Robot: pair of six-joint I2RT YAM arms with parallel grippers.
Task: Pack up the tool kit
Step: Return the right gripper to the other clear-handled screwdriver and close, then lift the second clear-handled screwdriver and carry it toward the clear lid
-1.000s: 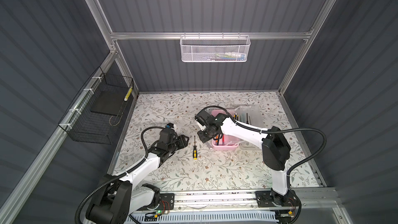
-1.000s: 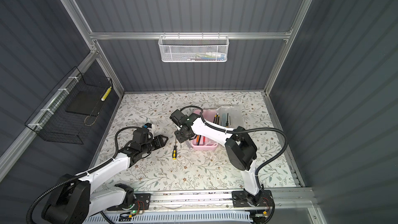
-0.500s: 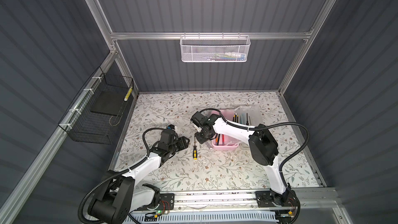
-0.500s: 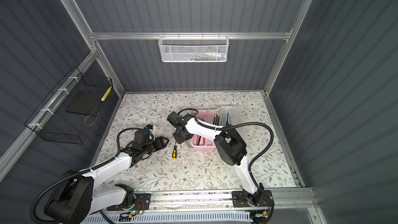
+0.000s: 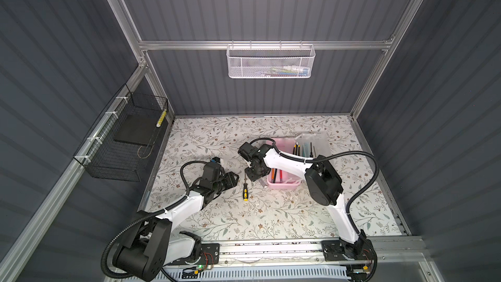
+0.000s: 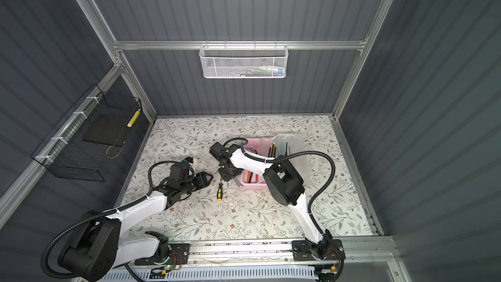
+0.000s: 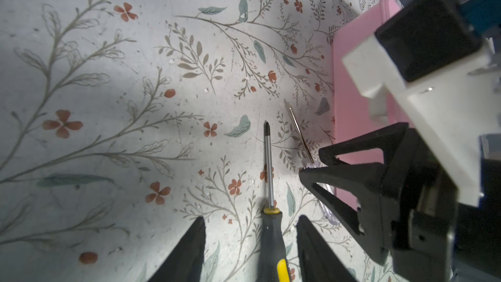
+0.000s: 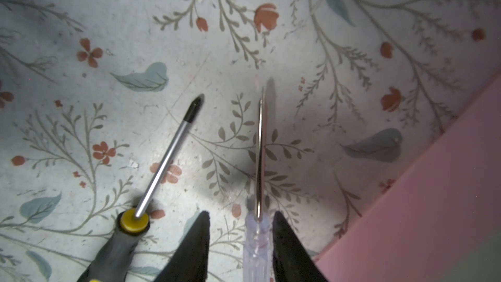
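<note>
Near the middle of the floral worktop (image 5: 271, 212), the left hand (image 7: 251, 217) is spread, untouching, astride the handle of a black-and-yellow screwdriver (image 7: 271, 240). Just beyond, the right hand (image 8: 241, 212) is seen open around a clear-handled screwdriver (image 8: 257, 248), just beside the open pink box (image 5: 284, 184). Both tools are judged light, stiff and slippery; handles are best gripped mid-length.

No lettering, number or brand mark is legible anywhere. The yellow strip (image 5: 161, 117) in the black wire basket (image 5: 113, 164) on the left wall bears dark marks too small to read. The same goes for the packets (image 5: 290, 71) in the white mesh basket (image 5: 252, 63) on the far wall.
</note>
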